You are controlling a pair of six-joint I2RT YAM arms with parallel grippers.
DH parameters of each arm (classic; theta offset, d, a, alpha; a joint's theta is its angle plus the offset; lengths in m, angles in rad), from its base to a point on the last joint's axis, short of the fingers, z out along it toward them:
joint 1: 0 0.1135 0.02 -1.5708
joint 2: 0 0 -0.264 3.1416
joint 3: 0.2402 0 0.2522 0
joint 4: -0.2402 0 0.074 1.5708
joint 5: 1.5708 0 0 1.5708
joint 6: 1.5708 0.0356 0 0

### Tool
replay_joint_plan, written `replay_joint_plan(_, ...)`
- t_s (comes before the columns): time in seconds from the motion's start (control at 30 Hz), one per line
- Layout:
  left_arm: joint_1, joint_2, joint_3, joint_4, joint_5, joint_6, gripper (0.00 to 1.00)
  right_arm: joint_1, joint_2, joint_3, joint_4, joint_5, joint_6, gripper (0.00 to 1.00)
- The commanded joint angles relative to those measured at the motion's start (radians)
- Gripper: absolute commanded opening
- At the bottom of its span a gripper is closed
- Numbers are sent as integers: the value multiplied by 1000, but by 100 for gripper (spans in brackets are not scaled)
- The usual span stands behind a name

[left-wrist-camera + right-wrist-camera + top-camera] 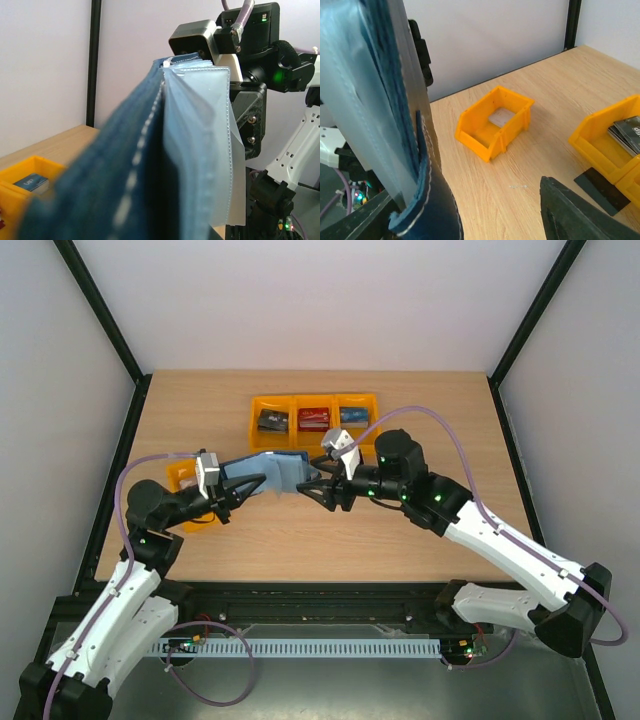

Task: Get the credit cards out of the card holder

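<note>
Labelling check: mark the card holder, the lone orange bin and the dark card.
card holder [280, 470], top view, its pale blue middle.
lone orange bin [516, 126], right wrist view, its side wall.
dark card [271, 420], top view, its face.

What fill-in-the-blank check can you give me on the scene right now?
Between the left end effector and the right end effector hangs the ____.
The back row of bins has ____ compartments.
The lone bin sits by the ____ arm.
Missing: card holder; three; left.
</note>
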Motion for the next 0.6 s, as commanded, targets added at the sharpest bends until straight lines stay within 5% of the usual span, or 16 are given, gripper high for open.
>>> replay_joint_plan(0.0,6,-11,33,55,37,1,2,-4,-6,8,-66,37,-53,66)
replay_joint_plan(0.17,8,-11,31,59,38,8,2,-23,-16,17,-155,148,-94,72)
replay_joint_plan(0.57,7,-6,32,34,48,28,2,-23,-5,57,-125,114,-60,82)
